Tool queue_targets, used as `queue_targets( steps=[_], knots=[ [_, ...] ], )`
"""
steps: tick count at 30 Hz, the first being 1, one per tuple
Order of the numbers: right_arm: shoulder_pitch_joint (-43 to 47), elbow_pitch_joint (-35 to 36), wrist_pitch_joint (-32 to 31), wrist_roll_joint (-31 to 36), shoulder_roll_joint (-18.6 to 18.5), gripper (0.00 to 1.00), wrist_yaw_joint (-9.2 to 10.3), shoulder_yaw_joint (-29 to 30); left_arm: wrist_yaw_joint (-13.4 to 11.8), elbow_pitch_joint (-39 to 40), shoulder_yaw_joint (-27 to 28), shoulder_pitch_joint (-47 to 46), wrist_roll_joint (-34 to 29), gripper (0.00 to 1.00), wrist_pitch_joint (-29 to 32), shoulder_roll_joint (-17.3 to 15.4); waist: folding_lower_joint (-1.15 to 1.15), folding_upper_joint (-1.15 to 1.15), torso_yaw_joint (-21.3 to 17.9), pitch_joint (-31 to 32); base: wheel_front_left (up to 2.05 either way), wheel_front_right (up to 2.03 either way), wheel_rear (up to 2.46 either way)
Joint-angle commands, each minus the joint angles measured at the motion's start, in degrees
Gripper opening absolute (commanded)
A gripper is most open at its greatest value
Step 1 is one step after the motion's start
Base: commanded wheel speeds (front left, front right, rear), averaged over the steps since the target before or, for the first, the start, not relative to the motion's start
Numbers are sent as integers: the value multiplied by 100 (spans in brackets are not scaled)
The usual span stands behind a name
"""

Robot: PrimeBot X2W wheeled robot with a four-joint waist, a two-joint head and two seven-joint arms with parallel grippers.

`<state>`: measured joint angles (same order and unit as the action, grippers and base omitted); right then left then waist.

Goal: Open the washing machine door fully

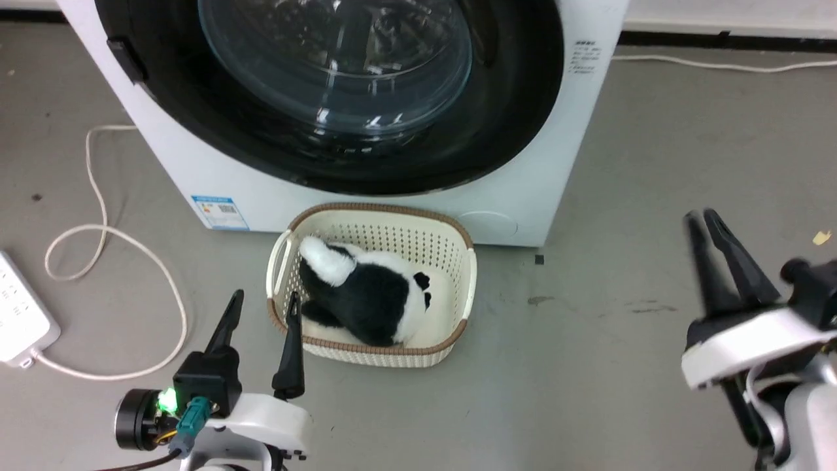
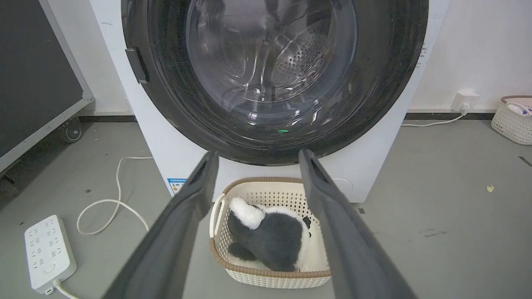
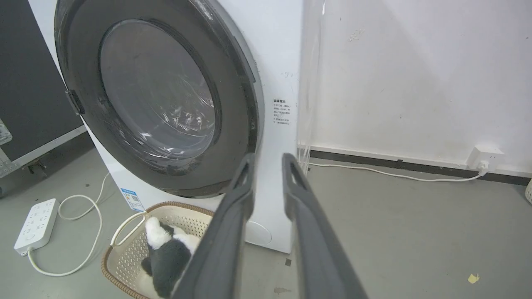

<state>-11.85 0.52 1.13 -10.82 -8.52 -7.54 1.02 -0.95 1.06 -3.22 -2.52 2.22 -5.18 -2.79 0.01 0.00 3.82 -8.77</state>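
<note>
two grippers: left gripper (image 1: 266,296) spread wide, right gripper (image 1: 700,216) barely parted; one washing machine door (image 1: 340,163), one basket (image 1: 379,208).

Blk-rimmed door (image 1: 196,111), blk/white plush (image 1: 366,297)

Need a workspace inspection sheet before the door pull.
Surface: grey floor, a few marks and scraps.
Job's things: door looks shut on the white machine.
Clutter: basket holding a plush toy, on the floor just below the door.
Grippers: left gripper open, empty, beside the basket; right gripper slightly open, empty, off to the right.
Cables: cord loops from the power strip; second cord runs to a socket.
Surroundings: white wall, black wheeled case, another basket.
</note>
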Motion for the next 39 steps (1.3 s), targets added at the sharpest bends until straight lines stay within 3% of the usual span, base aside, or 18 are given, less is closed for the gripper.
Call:
queue_targets(
  steps=[1,17,39],
  knots=[
    [-246,-10,-45,-176,-45,0,2,39,-49,48,-43,-114,47,100,-71,-4,-1,0,70,-103,0,0,0],
    [-1726,-738,-951,-1431,181,0,3,708,-157,112,-269,-371,219,100,-250,-5,-1,0,420,-617,0,0,0],
    [-4447,-3073,-2608,-2159,311,0,4,2509,-319,166,-656,-627,466,100,-514,-6,-1,0,1099,-1256,0,0,0]
  ],
)
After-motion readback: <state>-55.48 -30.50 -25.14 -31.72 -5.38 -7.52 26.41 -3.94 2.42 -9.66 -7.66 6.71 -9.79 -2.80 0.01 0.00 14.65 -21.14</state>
